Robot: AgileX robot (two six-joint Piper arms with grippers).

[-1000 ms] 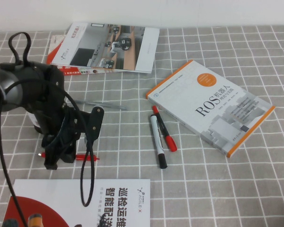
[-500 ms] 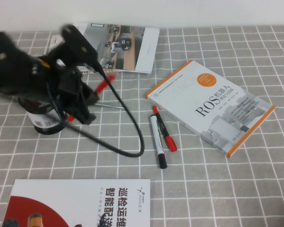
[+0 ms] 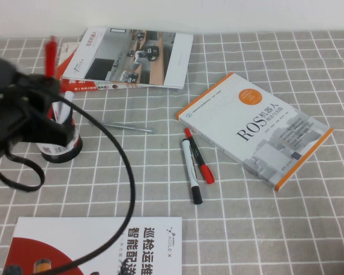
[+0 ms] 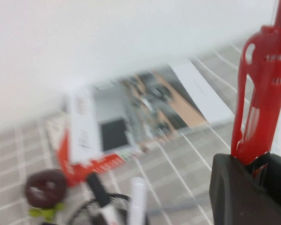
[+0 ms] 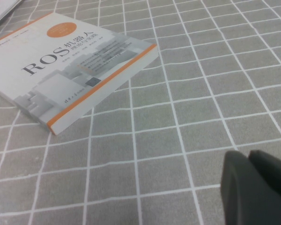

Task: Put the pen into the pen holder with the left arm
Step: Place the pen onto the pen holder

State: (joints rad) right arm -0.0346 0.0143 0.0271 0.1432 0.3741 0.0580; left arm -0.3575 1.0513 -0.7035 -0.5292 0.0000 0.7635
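My left gripper [image 3: 46,85] is shut on the slim red pen [image 3: 50,54] and holds it upright, tip end down, just above and behind the black mesh pen holder [image 3: 60,143]. The holder stands at the left of the table with its white and red label facing me and a white marker sticking out of it. In the left wrist view the red pen [image 4: 258,108] rises from between the black fingers [image 4: 234,187], and the holder's rim [image 4: 91,211] with the white marker shows below. My right gripper [image 5: 253,187] is shut and empty over bare cloth, out of the high view.
A thin grey pen [image 3: 123,127] lies right of the holder. A red marker [image 3: 199,156] and a white marker [image 3: 190,172] lie mid-table beside the ROS book [image 3: 255,129]. Magazines [image 3: 132,57] lie at the back, a booklet [image 3: 97,246] at the front. The left arm's cable loops over the table.
The left arm lifted the red pen off the table, swung it up and back to the left, and turned it from slanted to upright over the holder.
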